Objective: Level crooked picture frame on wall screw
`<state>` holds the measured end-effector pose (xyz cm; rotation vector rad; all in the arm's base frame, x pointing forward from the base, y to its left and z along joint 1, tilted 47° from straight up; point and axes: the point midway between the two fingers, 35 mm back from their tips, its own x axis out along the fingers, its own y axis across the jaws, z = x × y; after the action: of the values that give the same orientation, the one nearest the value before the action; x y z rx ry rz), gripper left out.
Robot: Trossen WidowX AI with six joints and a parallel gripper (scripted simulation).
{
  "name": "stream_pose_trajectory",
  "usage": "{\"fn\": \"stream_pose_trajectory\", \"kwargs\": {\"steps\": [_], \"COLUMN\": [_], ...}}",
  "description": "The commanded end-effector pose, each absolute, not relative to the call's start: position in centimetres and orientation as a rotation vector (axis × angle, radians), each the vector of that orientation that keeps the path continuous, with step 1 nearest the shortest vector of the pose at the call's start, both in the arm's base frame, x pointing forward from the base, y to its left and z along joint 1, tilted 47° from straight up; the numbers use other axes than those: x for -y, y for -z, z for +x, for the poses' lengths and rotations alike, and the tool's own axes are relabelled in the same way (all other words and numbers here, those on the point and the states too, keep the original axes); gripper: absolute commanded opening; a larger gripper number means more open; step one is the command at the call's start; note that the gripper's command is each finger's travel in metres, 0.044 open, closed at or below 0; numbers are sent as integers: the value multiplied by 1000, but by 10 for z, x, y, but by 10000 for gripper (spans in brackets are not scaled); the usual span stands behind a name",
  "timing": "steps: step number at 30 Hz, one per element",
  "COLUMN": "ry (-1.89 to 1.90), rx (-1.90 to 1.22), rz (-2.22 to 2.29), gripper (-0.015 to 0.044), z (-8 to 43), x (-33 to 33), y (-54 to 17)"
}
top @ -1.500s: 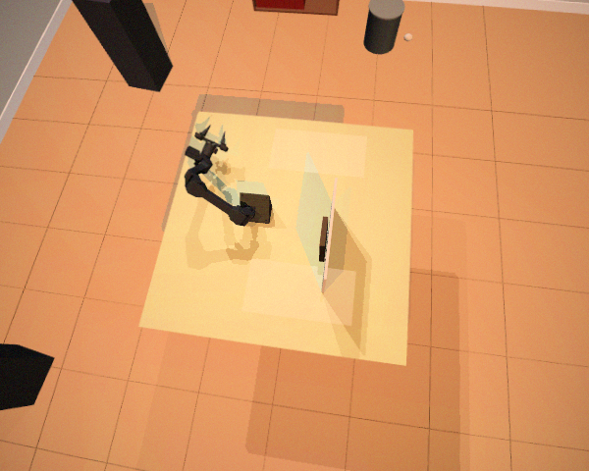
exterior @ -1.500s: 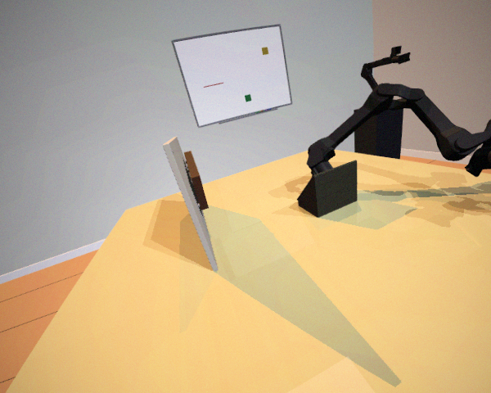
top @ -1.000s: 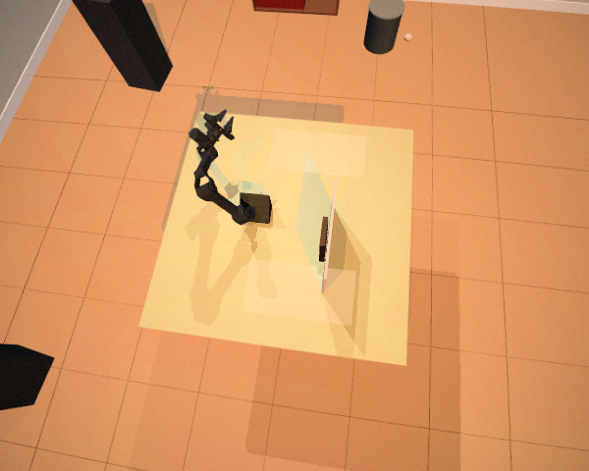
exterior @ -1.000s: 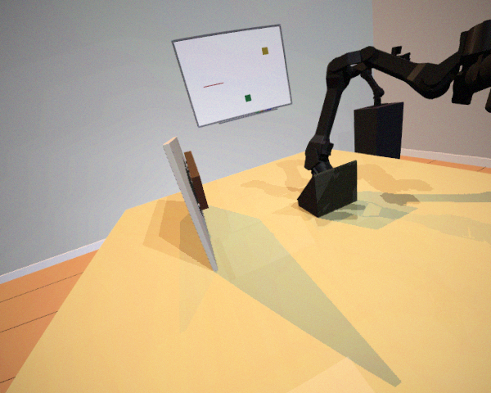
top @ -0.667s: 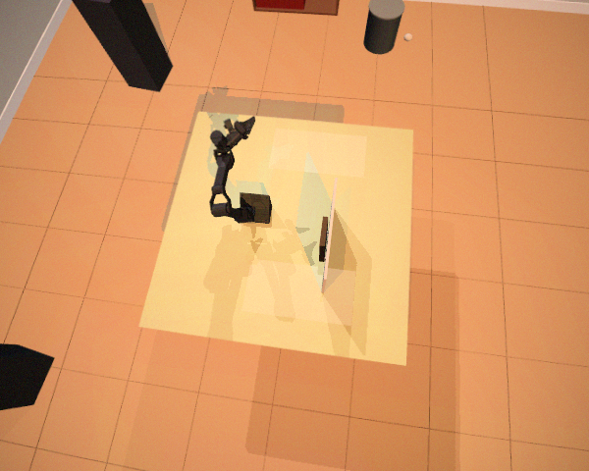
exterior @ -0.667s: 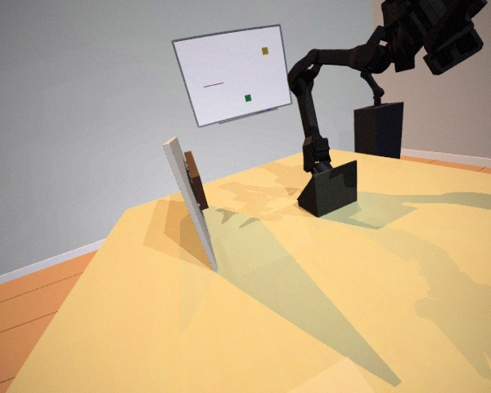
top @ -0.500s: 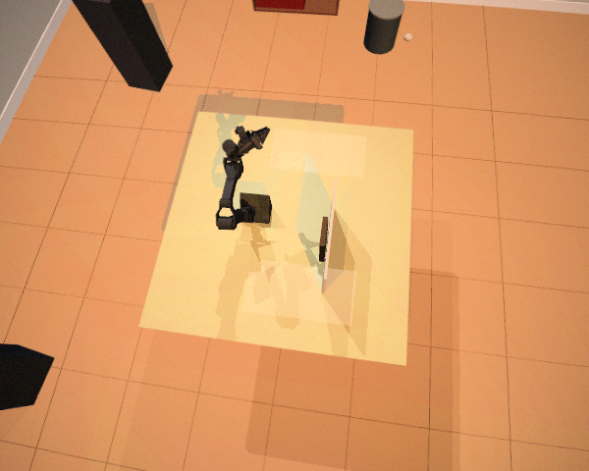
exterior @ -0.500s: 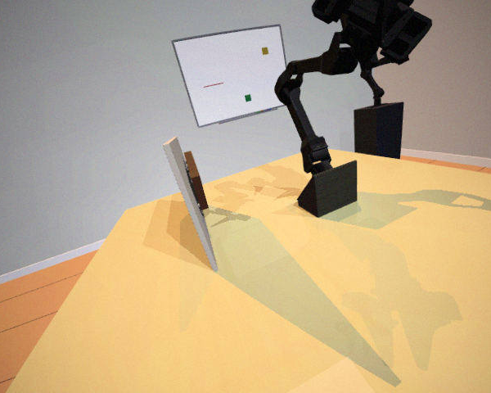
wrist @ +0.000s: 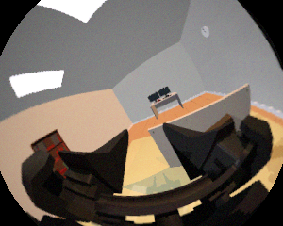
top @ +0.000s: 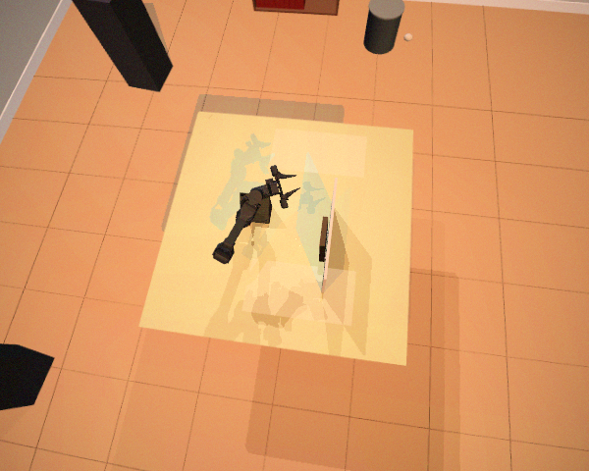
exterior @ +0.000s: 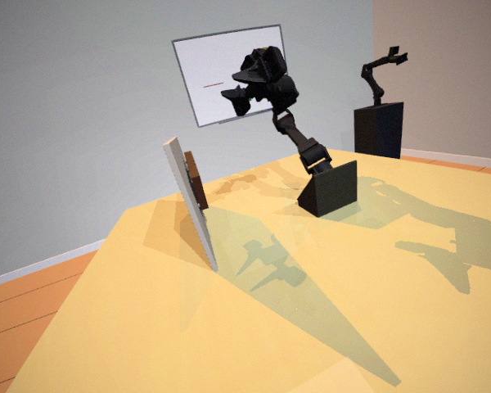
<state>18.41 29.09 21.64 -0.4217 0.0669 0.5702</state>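
Note:
The picture frame [top: 323, 238] [exterior: 198, 186] shows as a brown block seen nearly edge-on, on the arm's side of an upright pale panel [top: 333, 202] [exterior: 183, 182] [wrist: 236, 104]. In the wrist view the frame is mostly hidden behind the right finger. The screw and the notched strip are not visible, and how level the frame hangs cannot be told. My gripper [top: 297, 182] [exterior: 227, 83] [wrist: 145, 128] is open and empty. It is in the air on the frame's side of the panel, short of the panel and off toward one end of it, touching neither.
The arm stands on a dark wedge-shaped base [top: 262, 211] [exterior: 336, 190] on the yellow table [top: 381, 304] [exterior: 110, 304]. The upright panel is the nearest obstacle. A whiteboard [exterior: 195, 63] hangs on the far wall, and a second arm [exterior: 369, 76] stands on a dark pedestal [exterior: 376, 131] beyond the table.

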Motion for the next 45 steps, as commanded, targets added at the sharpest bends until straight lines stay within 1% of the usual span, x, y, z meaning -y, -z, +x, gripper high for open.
{"fn": "stream_pose_trajectory", "kwargs": {"steps": [1, 6, 12, 45], "ry": [-479, -330, -203, -200], "rx": [-95, -89, -35, -33], "rz": [-210, 126, 425, 433], "gripper": [260, 260, 260, 260], "z": [204, 223, 226, 226], "x": [-248, -179, -119, -118], "y": [-227, -240, -244, -245]}}
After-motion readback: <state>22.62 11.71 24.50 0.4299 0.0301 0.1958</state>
